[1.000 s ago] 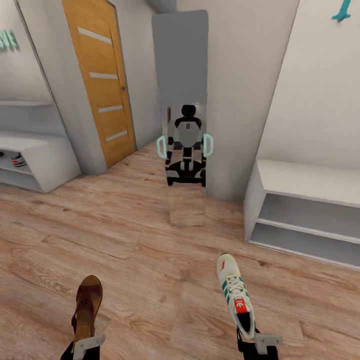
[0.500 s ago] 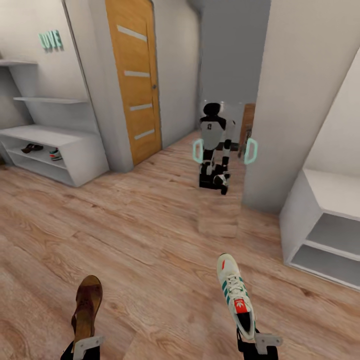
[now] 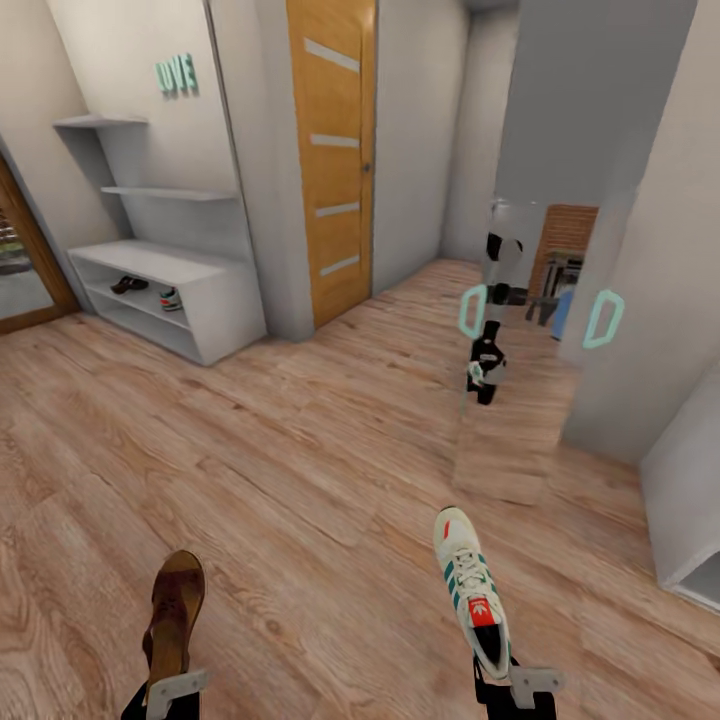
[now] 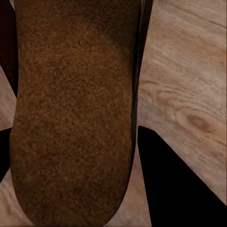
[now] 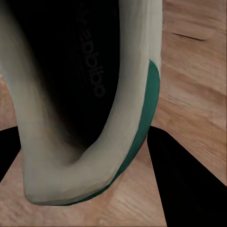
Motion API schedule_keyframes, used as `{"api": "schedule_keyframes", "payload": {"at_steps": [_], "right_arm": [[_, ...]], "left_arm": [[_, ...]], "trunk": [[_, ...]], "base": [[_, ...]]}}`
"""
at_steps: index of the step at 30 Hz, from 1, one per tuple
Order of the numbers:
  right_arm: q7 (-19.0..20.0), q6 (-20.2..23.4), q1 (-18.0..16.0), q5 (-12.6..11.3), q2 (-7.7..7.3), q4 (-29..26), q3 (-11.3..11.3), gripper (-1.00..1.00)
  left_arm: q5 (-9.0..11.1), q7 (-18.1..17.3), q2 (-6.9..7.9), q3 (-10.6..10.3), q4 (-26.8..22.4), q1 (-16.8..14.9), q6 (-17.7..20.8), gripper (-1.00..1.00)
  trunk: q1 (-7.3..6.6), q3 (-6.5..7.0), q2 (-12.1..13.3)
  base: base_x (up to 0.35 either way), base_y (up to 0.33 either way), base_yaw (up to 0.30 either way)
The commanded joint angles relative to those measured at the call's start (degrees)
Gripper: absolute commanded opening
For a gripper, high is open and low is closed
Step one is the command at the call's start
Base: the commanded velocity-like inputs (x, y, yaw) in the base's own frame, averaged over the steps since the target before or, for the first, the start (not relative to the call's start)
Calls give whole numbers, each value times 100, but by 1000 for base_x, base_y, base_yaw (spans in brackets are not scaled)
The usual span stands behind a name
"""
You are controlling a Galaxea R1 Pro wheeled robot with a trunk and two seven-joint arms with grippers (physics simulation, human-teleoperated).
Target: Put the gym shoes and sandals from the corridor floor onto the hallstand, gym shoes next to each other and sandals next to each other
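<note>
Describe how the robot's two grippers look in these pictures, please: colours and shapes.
In the head view, the left gripper and the right gripper each show a pale grey, flat, angular finger plate on a black body. In both wrist views the fingers appear as plain black wedges. No cables or markings are visible.

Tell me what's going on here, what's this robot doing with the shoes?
The robot is carrying one shoe in each gripper above the corridor floor. Its left gripper is shut on a brown sandal, and its right gripper is shut on a white gym shoe with green stripes. Ahead to the left stands the hallstand, with another sandal and gym shoe already on its shelf. A mirror reflects the robot.
</note>
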Motion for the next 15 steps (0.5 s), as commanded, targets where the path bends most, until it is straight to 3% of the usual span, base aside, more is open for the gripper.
{"api": "schedule_keyframes", "payload": {"at_steps": [1, 10, 15], "right_arm": [[-26, -16, -2, 56, 5, 1, -29, -100], [-26, -16, -1, 57, 5, 1, -29, -100], [-26, -16, -2, 57, 5, 1, -29, -100]], "left_arm": [[-43, 22, -1, 2, 5, -5, -10, -100], [-52, 21, -1, -23, 5, -5, 0, -100], [-49, 21, -1, -24, 5, -5, -6, -100]], "trunk": [[0, -10, -2], [0, -59, -2], [0, -85, -2]], "base": [[50, 36, 253], [12, 7, 253], [190, 11, 252]]}}
